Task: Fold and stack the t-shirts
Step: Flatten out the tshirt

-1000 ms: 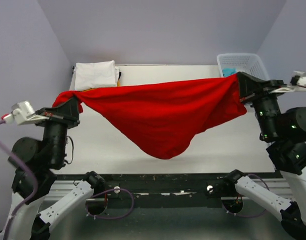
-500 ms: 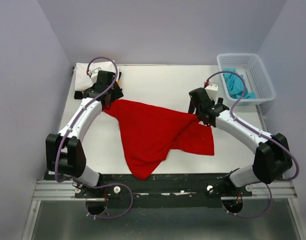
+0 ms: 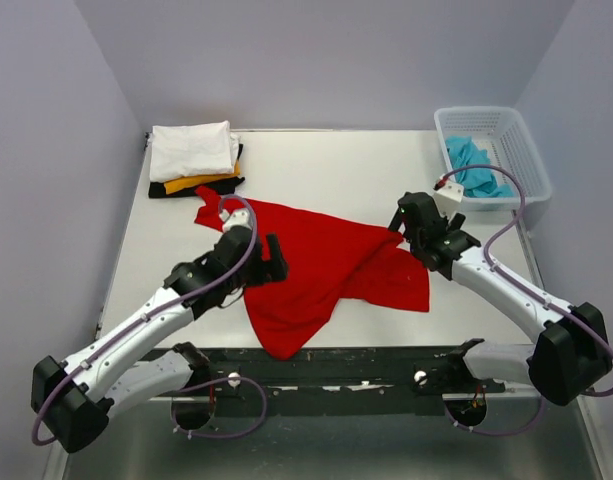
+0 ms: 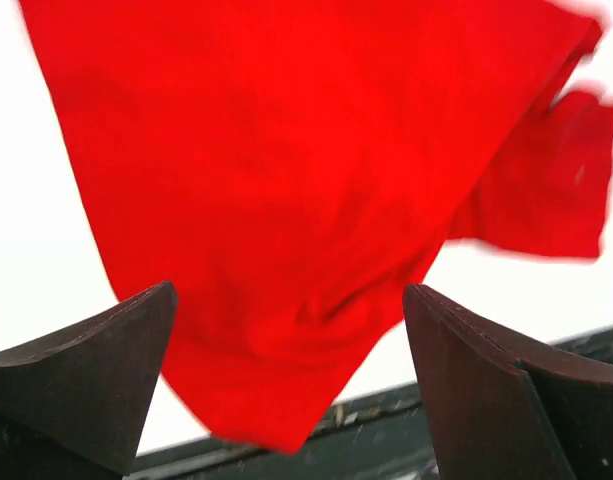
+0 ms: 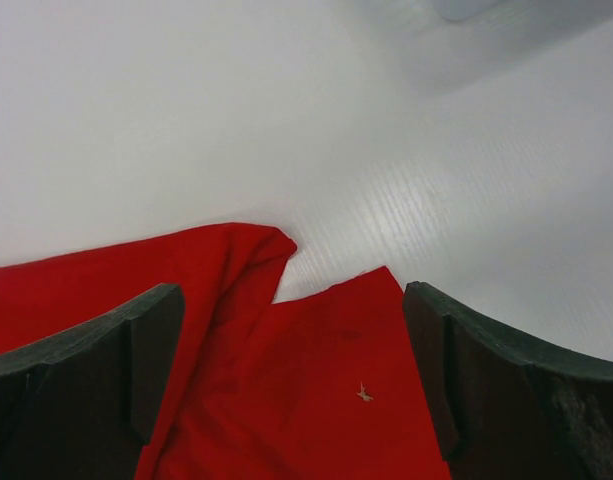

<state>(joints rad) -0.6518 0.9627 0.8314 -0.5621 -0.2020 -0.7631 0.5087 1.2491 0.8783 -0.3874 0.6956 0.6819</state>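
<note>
In the upper left of the top view the finished stack sits on the bench (image 3: 326,160): a white tee (image 3: 191,148) over a yellow-orange tee (image 3: 201,183) and a black tee (image 3: 161,191). Just right of it and lower, the left arm (image 3: 156,310) reaches over the left part of the red tee (image 3: 326,265), its jaws spread wide with nothing between them; the wrist view shows only loose red cloth lying below the gap. The red tee lies rumpled across the middle of the bench, bunched and overlapping itself, with one pointed end drooping over the near edge at the bottom. The right arm (image 3: 496,280) hovers at the garment's right edge, jaws likewise fully apart and empty, above a notch between two red flaps. In the upper right the basket (image 3: 486,112) holds the turquoise tee (image 3: 473,165). The step in hand looks like spreading the shirt flat before any fold. It would go best if each arm pinched a single layer at a true corner or hem, not a bunched fold, drew the hanging end back onto the bench and pulled outward evenly. Cotton this soft will drag and wrinkle, so low, slow, matched pulls should serve better.
</note>
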